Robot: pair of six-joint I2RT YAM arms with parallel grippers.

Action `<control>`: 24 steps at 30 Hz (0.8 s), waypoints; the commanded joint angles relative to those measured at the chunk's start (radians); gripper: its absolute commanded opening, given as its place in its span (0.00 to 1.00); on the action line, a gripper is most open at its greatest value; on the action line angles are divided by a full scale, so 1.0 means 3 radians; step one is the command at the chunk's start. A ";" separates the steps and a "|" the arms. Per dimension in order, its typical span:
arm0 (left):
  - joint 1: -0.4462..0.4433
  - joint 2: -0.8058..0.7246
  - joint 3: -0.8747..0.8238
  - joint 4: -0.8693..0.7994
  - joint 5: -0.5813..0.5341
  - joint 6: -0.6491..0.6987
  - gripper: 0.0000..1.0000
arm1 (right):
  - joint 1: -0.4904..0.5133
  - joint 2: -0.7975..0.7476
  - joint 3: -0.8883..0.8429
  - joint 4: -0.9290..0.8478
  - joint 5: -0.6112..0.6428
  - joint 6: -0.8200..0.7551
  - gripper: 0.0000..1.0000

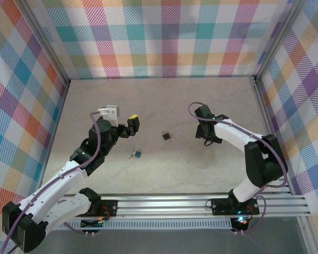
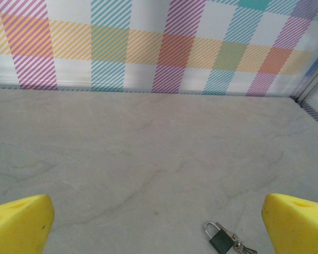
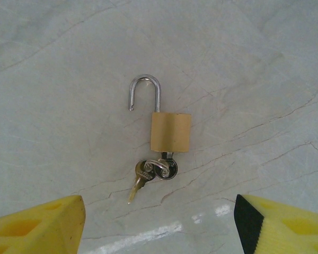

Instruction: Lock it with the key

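Lighting is bright, even and diffuse from overhead, with only faint, soft shadows on the surface (image 1: 164,174). Right wrist view: white glare streaks on the near surface, a highlight on the shackle of the lock (image 3: 170,131), lock sharp. Left wrist view: yellow fingertips (image 2: 18,225) of the left pincer (image 2: 159,225) are soft, out of focus at the near edge. Top view is evenly exposed.

The lock (image 3: 170,132) lies flat, shackle open, keys (image 3: 155,170) at its base.
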 commanded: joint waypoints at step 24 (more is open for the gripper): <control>-0.0047 0.0006 0.0026 0.0002 0.0013 0.0033 1.00 | -0.0253 0.0373 0.0073 0.0182 -0.0186 -0.0022 0.53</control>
